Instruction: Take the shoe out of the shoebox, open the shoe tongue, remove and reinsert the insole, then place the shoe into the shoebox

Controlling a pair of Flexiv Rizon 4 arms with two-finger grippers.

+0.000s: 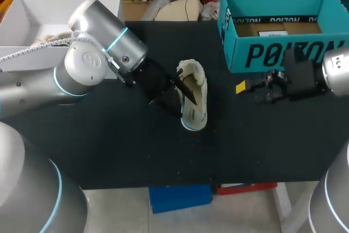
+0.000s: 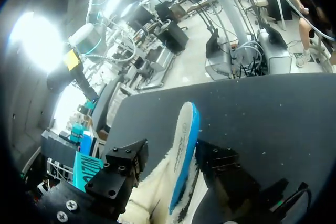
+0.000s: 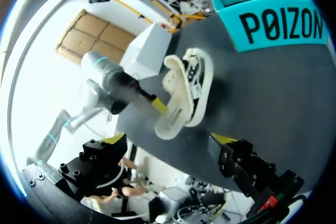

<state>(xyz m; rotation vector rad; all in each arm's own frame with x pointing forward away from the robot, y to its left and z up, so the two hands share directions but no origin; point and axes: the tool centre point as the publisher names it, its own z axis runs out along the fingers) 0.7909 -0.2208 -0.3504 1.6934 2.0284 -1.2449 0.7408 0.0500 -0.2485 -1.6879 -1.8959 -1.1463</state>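
Left wrist view shows left pincer (image 2: 170,155) closing on shoe (image 2: 186,129) sides; head view hides grip. Right pincer (image 3: 170,140) wide, empty.

The left arm (image 1: 87,64) shows rounded silver-grey housings, light-blue rings (image 1: 117,39) at the joints and a braided white cable (image 1: 32,50) alongside. The right arm (image 1: 338,72) carries the same silver finish. Its tool (image 3: 169,139) is black, studded with screws and yellow-tipped.
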